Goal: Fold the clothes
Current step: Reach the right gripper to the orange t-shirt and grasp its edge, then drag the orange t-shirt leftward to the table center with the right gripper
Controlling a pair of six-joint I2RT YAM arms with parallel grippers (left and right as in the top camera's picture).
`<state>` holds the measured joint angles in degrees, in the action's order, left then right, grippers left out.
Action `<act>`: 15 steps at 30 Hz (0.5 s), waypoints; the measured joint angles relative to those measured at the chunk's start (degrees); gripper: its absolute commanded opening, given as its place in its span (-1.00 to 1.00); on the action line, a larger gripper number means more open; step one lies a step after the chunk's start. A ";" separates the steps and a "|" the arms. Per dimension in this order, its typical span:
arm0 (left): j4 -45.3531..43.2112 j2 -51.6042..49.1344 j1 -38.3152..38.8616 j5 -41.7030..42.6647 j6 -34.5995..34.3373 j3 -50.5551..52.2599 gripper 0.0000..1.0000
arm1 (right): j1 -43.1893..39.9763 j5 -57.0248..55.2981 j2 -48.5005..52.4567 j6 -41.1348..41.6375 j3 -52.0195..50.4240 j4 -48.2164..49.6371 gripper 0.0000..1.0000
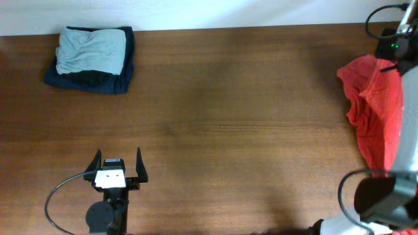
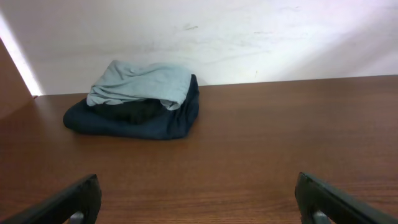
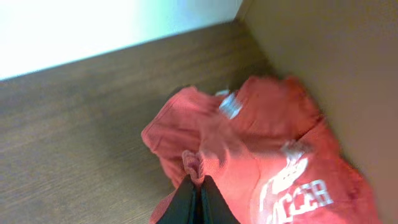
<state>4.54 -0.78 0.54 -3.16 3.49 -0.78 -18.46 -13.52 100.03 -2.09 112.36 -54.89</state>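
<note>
An orange-red T-shirt [image 1: 374, 108] lies bunched at the table's far right edge, partly out of the overhead view. In the right wrist view the shirt [image 3: 261, 130] shows white chest lettering [image 3: 298, 190]. My right gripper [image 3: 198, 178] is shut on a pinched fold of its fabric. From overhead the right gripper [image 1: 394, 60] sits at the shirt's upper right corner, its fingers hidden there. My left gripper [image 1: 118, 155] stands open near the front left, far from the shirt. The left wrist view shows the left gripper [image 2: 198, 186] with only bare wood between its fingers.
A folded pile of dark blue and pale grey-blue clothes [image 1: 91, 57] rests at the back left by the white wall, and the pile [image 2: 140, 102] lies ahead of the left gripper. The right arm's base [image 1: 385, 196] stands at the front right.
</note>
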 measured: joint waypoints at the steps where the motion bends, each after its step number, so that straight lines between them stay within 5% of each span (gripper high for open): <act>1: 0.00 0.00 0.00 -0.02 0.00 -0.02 0.98 | -0.02 -0.26 -1.36 -0.50 0.00 -0.04 -0.92; 15: -0.02 0.00 0.00 -0.02 0.00 -0.02 0.98 | 0.59 2.03 -15.37 -2.03 0.48 -0.35 -0.92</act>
<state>4.51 -0.78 0.54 -3.18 3.49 -0.80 -17.87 -11.49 84.66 -4.12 112.84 -55.24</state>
